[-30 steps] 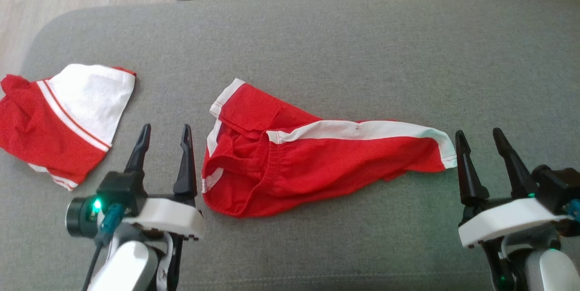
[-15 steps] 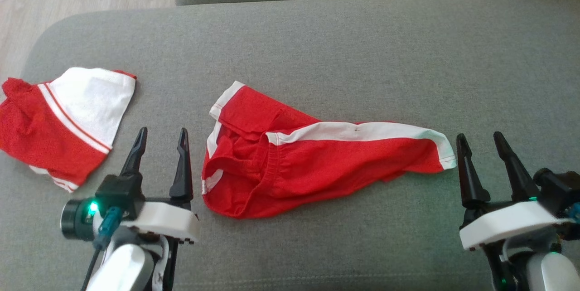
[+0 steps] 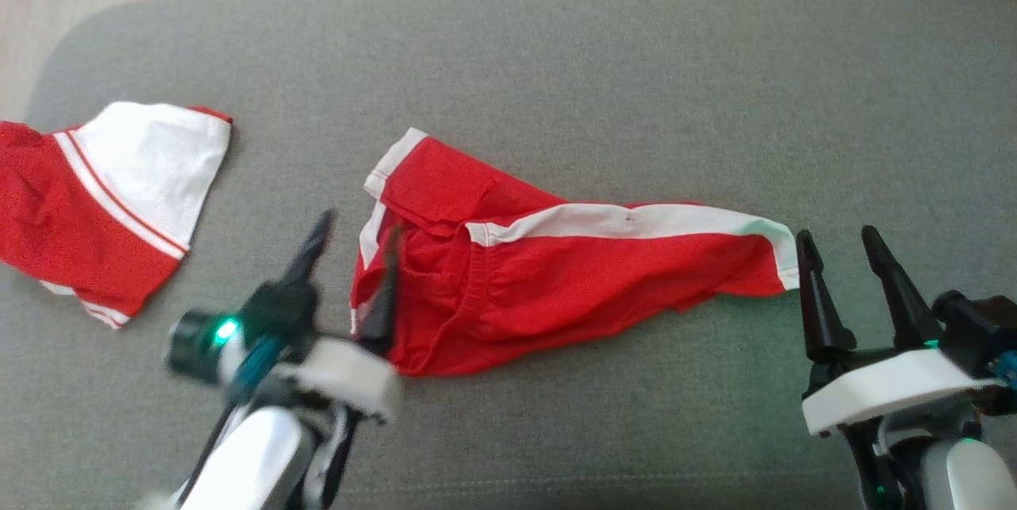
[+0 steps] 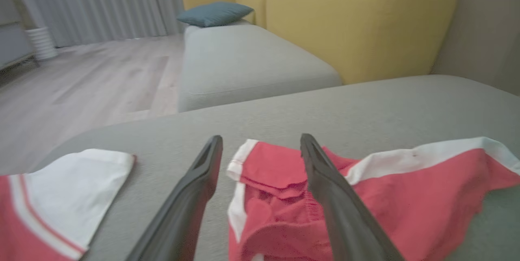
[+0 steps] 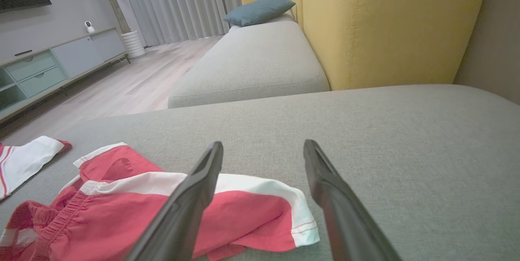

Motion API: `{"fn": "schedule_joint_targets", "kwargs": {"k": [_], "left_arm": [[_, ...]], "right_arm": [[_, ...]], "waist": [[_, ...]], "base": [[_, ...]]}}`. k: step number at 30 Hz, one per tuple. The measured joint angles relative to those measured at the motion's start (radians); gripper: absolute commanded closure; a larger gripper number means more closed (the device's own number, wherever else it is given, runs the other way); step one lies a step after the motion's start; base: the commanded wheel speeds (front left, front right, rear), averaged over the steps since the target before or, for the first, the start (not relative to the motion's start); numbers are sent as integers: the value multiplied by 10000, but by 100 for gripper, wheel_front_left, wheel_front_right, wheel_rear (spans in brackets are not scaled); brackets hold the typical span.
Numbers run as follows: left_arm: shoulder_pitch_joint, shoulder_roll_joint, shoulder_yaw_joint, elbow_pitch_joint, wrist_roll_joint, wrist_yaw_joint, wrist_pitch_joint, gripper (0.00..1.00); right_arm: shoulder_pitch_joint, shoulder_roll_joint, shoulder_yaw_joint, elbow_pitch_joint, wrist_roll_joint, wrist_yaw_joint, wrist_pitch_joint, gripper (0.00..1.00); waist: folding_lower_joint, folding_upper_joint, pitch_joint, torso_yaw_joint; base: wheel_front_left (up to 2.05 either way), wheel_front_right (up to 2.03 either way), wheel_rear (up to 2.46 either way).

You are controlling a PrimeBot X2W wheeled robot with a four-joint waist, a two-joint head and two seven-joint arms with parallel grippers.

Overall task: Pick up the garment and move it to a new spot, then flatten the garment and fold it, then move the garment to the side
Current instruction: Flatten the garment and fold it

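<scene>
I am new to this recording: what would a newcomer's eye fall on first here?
First, the crumpled red shorts with a white stripe, in the middle of the grey cushion. A second red and white garment lies at the cushion's left edge. The open left gripper is at the shorts' left end, the open right gripper by their right end.
</scene>
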Motion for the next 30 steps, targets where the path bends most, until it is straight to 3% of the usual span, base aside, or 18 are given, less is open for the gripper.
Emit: {"fn": "schedule_joint_targets", "kwargs": {"k": [9, 15, 23, 24, 25, 26, 30], "left_arm": [[-2221, -1127, -1156, 1292, -407, -1271, 2359, 0], [-2353, -1252, -1120, 2253, -838, -1277, 3225, 0], [-2405, -1381, -1080, 2449, -1317, -1285, 3605, 0], [-2405, -1379, -1080, 2447, -1317, -1285, 3603, 52], [-2405, -1379, -1078, 2435, -1315, -1290, 3567, 89], [-2406, -1377, -1074, 2424, -1313, -1287, 3453, 100], [-2411, -1375, -1068, 2383, -1279, -1285, 3170, 100]], "right_arm": [[-430, 2, 217, 67, 2, 0, -8, 0], [-629, 2, 249, 267, 84, 0, -119, 0], [-653, 2, 242, 408, 86, 0, -211, 0], [-659, 2, 242, 430, 86, 0, -211, 0], [-667, 2, 242, 456, 86, 0, -221, 0], [-685, 2, 238, 522, 86, 0, -238, 0], [-699, 0, 205, 1016, 31, 0, -69, 0]], "waist": [[0, 0, 757, -375], [0, 0, 1100, -723], [0, 0, 1276, -836], [0, 0, 1284, -843], [0, 0, 1295, -851], [0, 0, 1307, -857], [0, 0, 1350, -836]], "base": [[0, 0, 0], [0, 0, 0], [0, 0, 0], [0, 0, 0], [0, 0, 0], [0, 0, 0], [0, 0, 0]]}}
